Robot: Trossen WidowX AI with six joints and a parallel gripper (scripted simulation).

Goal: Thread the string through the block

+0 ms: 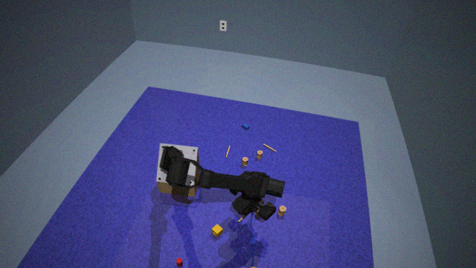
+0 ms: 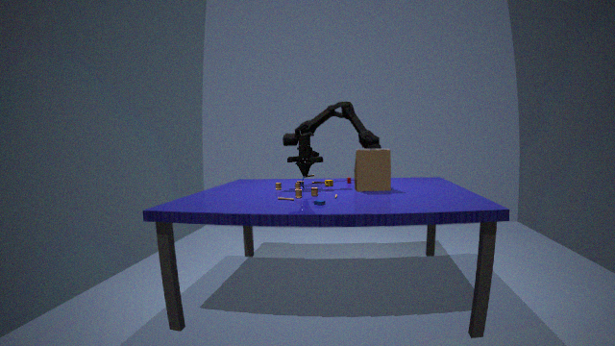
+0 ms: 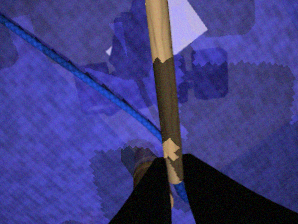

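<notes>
My gripper (image 1: 251,212) (image 2: 306,176) (image 3: 173,164) points down above the table (image 1: 305,141) (image 2: 413,204), shut on one end of the thin wooden stick (image 1: 241,219) (image 2: 310,175) (image 3: 159,35). The stick is raised, and its long part sticks out from the fingertips. The blue string (image 1: 252,238) (image 3: 95,87) runs from the held end down to the round wooden button (image 1: 253,266) at the bottom edge of the top view. A small yellow block (image 1: 217,230) (image 2: 329,183) stands apart from the stick; a dark spot shows on its side, but I cannot make out the hole clearly.
A wooden cylinder (image 3: 142,173) stands below the fingers, partly hidden. Others (image 1: 282,211) (image 1: 245,161) (image 1: 259,154) stand around. Loose sticks (image 1: 227,151) (image 1: 269,147), a blue piece (image 1: 245,126) and a red piece (image 1: 179,262) lie farther off. The arm's pedestal (image 1: 165,187) (image 2: 373,170) is tall.
</notes>
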